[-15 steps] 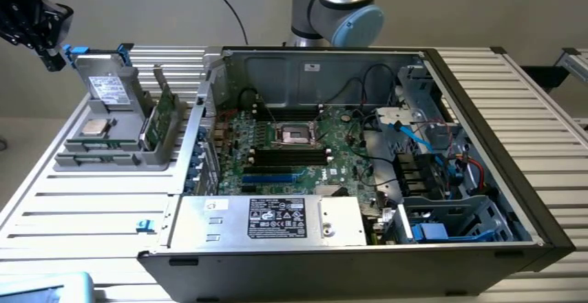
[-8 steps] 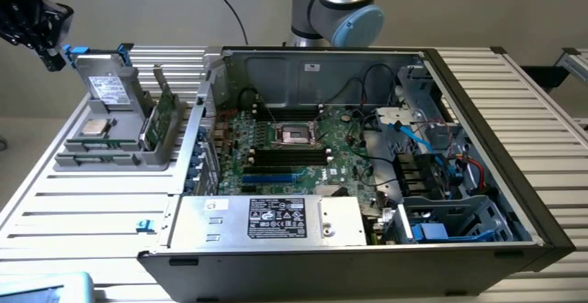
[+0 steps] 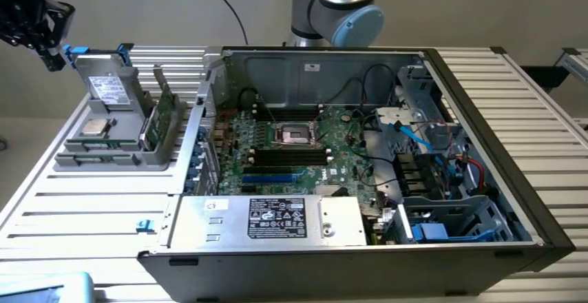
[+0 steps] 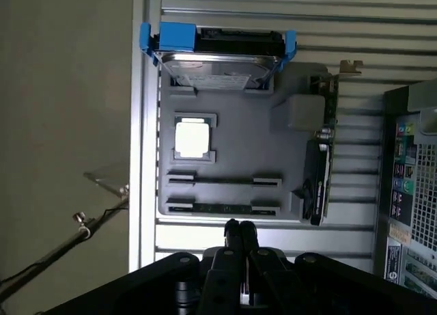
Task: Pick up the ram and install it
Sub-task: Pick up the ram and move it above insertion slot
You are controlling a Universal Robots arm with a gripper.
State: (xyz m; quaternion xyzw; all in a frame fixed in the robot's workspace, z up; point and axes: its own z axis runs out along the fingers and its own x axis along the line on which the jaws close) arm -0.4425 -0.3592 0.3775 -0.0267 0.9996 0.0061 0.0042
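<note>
Black fingers [image 4: 232,229], clenched empty, hover just past the grey tray [image 4: 235,141] edge, near the ram [image 4: 222,209].

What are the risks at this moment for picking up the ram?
1. The thin green ram stick sits edge-on in the grey plastic tray; a slightly off-centre grasp may miss or tilt it.
2. The upright green expansion card stands on the same tray, so the black gripper might bump it.

Soft even light, white glare on the processor chip [image 4: 192,139], computer case [image 3: 312,76] interior shadowed.
</note>
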